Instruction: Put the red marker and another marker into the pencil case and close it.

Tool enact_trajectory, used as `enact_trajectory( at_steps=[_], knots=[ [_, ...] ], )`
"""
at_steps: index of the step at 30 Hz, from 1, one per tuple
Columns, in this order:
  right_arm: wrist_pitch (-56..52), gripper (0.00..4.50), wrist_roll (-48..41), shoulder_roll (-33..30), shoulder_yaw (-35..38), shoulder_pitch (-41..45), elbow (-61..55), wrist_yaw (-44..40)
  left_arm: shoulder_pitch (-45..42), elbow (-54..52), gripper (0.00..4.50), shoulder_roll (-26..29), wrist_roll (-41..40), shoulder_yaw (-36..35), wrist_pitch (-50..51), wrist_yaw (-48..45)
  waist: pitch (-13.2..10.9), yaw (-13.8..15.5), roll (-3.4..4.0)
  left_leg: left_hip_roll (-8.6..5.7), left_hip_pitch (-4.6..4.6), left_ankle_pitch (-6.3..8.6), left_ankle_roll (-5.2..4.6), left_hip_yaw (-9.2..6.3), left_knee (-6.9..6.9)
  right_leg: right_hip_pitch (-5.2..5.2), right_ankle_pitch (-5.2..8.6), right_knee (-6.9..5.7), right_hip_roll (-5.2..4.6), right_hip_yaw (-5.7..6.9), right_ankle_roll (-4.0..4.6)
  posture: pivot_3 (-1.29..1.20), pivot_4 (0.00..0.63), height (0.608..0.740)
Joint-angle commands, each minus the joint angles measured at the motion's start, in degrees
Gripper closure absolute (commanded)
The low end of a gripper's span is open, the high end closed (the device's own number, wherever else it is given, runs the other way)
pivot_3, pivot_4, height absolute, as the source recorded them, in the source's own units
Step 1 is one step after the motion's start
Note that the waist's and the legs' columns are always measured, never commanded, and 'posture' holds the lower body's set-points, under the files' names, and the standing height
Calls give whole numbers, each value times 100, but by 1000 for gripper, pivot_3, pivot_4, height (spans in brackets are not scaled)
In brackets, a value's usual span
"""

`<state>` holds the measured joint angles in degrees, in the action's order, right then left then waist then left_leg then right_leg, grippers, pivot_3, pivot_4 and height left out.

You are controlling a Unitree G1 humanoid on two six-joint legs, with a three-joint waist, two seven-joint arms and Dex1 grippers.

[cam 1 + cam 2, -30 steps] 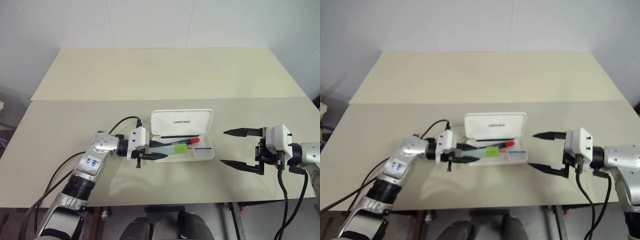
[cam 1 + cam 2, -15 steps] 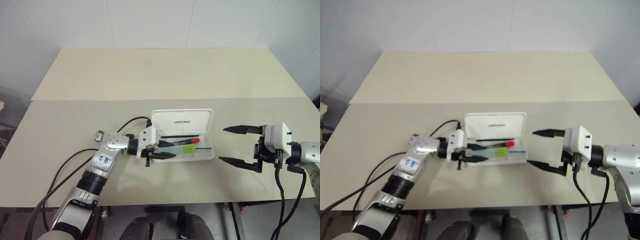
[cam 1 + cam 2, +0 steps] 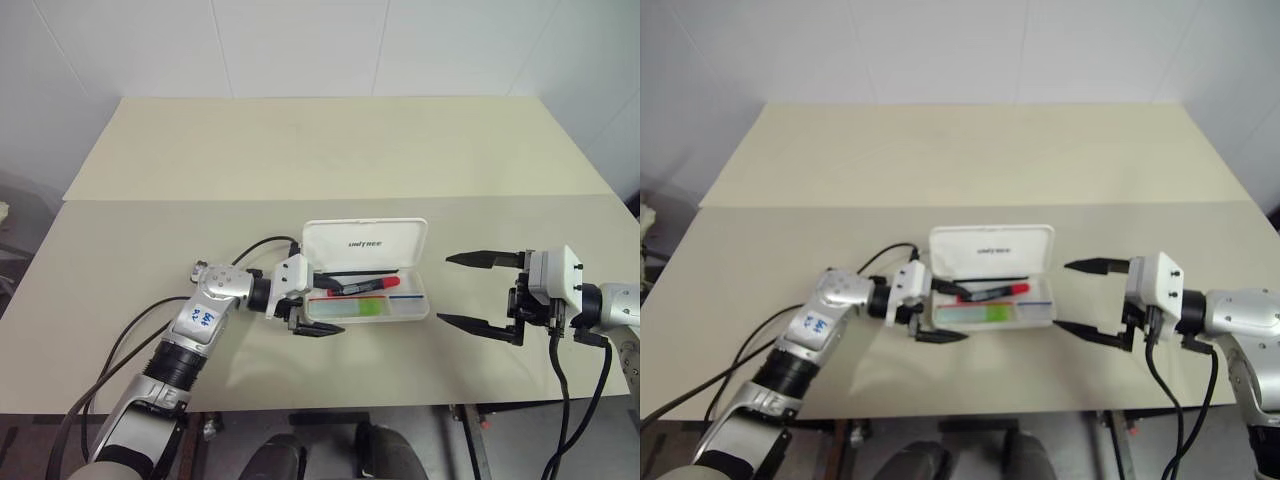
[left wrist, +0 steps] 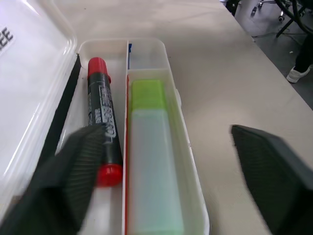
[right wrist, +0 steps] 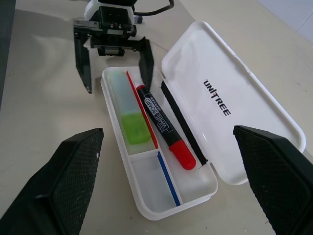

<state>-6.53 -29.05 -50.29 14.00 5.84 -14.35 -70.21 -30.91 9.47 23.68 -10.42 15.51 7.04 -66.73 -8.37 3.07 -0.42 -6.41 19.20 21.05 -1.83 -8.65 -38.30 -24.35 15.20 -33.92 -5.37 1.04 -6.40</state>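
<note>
Beige worktop (image 3: 150, 260), near edge: pencil case (image 3: 365, 258) lies open, red marker (image 3: 365, 287) and green marker (image 3: 350, 306) both inside, lengthwise. Left claw (image 3: 318, 303), spread and empty, straddles the case's left end, so it's nearer the raised lid. Right claw (image 3: 480, 292) hangs spread, well apart.

The white hard-plastic pencil case (image 5: 146, 208) with rounded corners lies open on the table, its lid with small dark lettering tipped back. The slim dark marker with red cap and red end (image 5: 161, 129) lies flat in the compartment beside the lid. The pale green marker (image 5: 128, 111) lies flat in the outer compartment, parallel to it.
</note>
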Motion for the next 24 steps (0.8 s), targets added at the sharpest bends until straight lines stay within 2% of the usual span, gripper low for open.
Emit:
enact_trajectory(
  at_steps=[1,5,11,17,24],
  knots=[
    [66,0,-77,25,75,59,-71,30,66,-356,48,-10,-181,-18,-41,-118,0,-2,0,0,0,0,0,0,0,0,0,0,0,0,0,0,150,740],
    [73,0,-60,43,19,110,-29,25,237,-672,48,6,-401,-101,18,-195,0,-4,0,0,0,0,0,0,0,0,0,0,0,-1,0,0,150,740],
    [126,0,-29,164,-245,328,134,-72,904,-1619,48,226,-882,-715,362,184,0,-24,0,5,-2,0,0,1,0,0,0,0,2,-2,0,0,150,740],
    [216,0,15,320,-565,645,414,-226,2006,-2750,48,315,-1092,-1747,751,1416,1,-29,0,4,-4,0,0,4,2,0,0,2,3,-10,1,0,150,740],
    [370,0,109,493,-865,1148,928,-485,3185,-3896,48,-199,-1099,-2684,1193,3230,1,24,-1,3,-5,0,0,4,6,1,0,5,3,-14,1,0,150,740]
  ],
)
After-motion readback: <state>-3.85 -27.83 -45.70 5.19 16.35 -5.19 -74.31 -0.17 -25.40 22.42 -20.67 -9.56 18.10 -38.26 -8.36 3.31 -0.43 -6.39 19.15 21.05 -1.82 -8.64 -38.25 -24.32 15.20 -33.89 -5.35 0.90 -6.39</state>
